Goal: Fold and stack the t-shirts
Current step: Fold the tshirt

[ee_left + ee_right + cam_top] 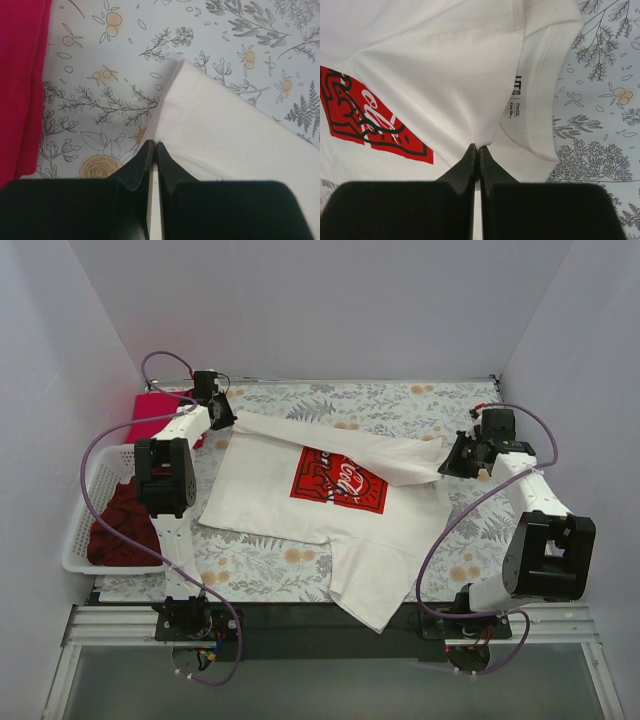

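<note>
The cream-white t-shirt (320, 515) with a red chest print (338, 480) lies spread on the floral table cloth. Its far edge is folded over as a long band (340, 445) stretched between both grippers. My left gripper (226, 418) is shut on the band's left corner (200, 125). My right gripper (450, 462) is shut on the shirt near its collar (540, 100). The crimson-pink shirt (160, 410) lies folded at the far left and shows in the left wrist view (20, 85). The dark maroon shirt (120, 520) lies in the basket.
A white lattice basket (85, 495) stands at the table's left edge, beside the left arm. White walls close in the table on three sides. The shirt's lower part (380, 580) hangs toward the near edge, by a dark rail (300, 625).
</note>
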Robot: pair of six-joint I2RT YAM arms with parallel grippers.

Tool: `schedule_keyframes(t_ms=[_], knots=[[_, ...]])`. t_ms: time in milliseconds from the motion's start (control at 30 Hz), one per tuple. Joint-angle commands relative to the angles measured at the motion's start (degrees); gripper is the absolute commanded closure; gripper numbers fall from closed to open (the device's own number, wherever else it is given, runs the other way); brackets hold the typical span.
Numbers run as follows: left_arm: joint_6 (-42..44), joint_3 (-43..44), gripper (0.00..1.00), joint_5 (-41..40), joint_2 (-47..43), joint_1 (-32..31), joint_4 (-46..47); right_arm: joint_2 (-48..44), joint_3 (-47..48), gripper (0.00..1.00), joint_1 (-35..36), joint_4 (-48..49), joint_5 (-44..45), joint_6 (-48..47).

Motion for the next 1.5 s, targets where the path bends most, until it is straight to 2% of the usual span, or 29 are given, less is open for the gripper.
schedule_keyframes(t_ms=[0,533,1133,1467], knots=[[0.5,-1.13,1.0,-3.11,-1.83,0.58,-0.24,0.78,-1.53,0.99,-0.56,0.83,-0.82,0.67],[-0.29,-3.68,1.0,-4.52,0.11,0.58,0.47,2.36,-6.72,0.99,-0.56,2.94,-2.06,2.25],[-1.34,-9.39,1.0,-4.17,-6.48,0.49,1.87,-2.56,-1.53,0.99,-0.82,0.13,0.22,1.73],[-2.49,-14.13,1.0,-3.82,-6.31,0.22,2.49,-3.27,-7.59,0.99,-0.91,-0.05,1.54,1.37]])
